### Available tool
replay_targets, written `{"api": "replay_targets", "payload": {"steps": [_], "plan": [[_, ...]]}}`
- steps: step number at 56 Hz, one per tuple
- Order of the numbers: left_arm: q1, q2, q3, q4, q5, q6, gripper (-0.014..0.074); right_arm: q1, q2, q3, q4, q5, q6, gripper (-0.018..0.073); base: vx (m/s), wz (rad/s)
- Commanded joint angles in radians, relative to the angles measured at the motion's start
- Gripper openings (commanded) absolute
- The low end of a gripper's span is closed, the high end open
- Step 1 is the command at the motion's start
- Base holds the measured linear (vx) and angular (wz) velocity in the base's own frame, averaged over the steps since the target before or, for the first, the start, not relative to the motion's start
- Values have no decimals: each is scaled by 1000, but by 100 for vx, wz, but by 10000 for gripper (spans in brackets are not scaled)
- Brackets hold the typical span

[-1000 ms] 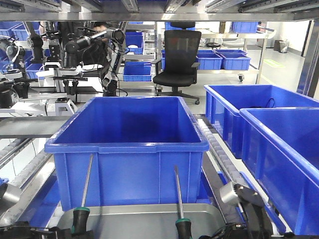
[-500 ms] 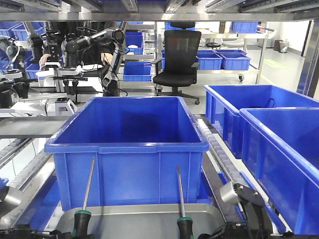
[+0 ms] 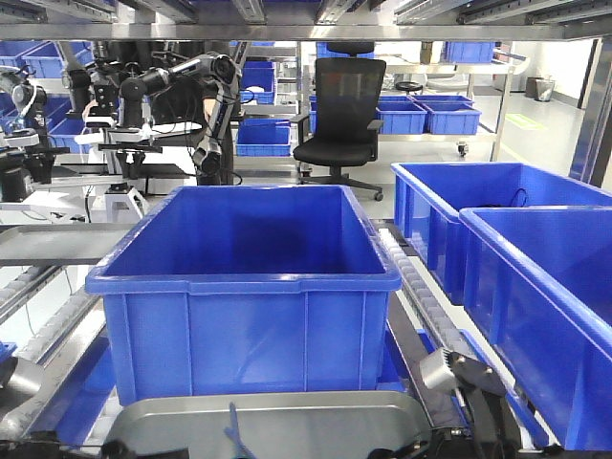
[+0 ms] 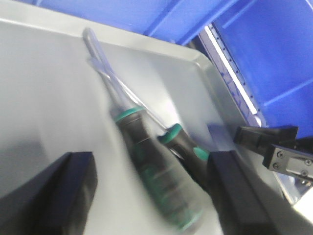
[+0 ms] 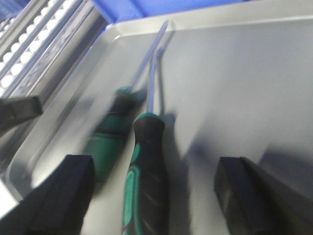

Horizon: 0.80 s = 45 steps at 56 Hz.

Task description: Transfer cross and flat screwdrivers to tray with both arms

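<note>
Both screwdrivers lie in the grey metal tray (image 3: 287,411), side by side, shafts pointing at the far rim. In the left wrist view a blurred black-and-green screwdriver (image 4: 159,183) lies between the fingers of my open left gripper (image 4: 151,164), and the second screwdriver (image 4: 185,147) rests against its right side. Seen from the right wrist, a sharp screwdriver (image 5: 146,169) lies between the wide-apart fingers of my open right gripper (image 5: 154,166), with the blurred screwdriver (image 5: 111,137) to its left. Neither gripper touches a handle.
A deep blue crate (image 3: 244,287) stands right behind the tray. Two more blue crates (image 3: 516,249) sit at the right. Roller rails (image 3: 48,325) run along the left. My right arm's silver joint (image 3: 442,368) is beside the tray's right corner.
Both screwdrivers stood upright over the tray, held by their handles. Now they are let go and lie flat in the tray, one still moving. Both grippers have opened.
</note>
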Motion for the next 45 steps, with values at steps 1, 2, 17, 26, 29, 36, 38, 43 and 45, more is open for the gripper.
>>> {"api": "replay_targets", "payload": {"steps": [1,2,17,26,29,36,38,43,45], "plan": [[-5,-51,-35,-41,45,31,345,-1,-78,-35,27,24,-8,307,0,0],[-5,-61,-35,-41,55,31,297,-1,-88,-35,25,24,-8,270,0,0],[-5,-303,-34,185,90,7,-2,-1,-413,-31,-158,-5,-13,-11,0,0],[-5,-536,-18,490,147,-41,1,-1,-675,39,-423,-37,4,-9,0,0],[-5,-626,3,553,153,-63,1,-1,-762,110,-479,-79,24,-9,0,0],[-5,-816,97,592,138,-101,3,-1,-962,274,-520,-205,93,-9,0,0],[-5,-854,124,592,117,-95,3,-1,-1006,311,-519,-241,94,-9,0,0],[-5,-932,187,590,-7,-78,3,-1,-1082,367,-519,-315,87,-8,0,0],[-5,-947,202,580,-61,-84,3,-1,-1099,380,-519,-331,85,-8,0,0]]}}
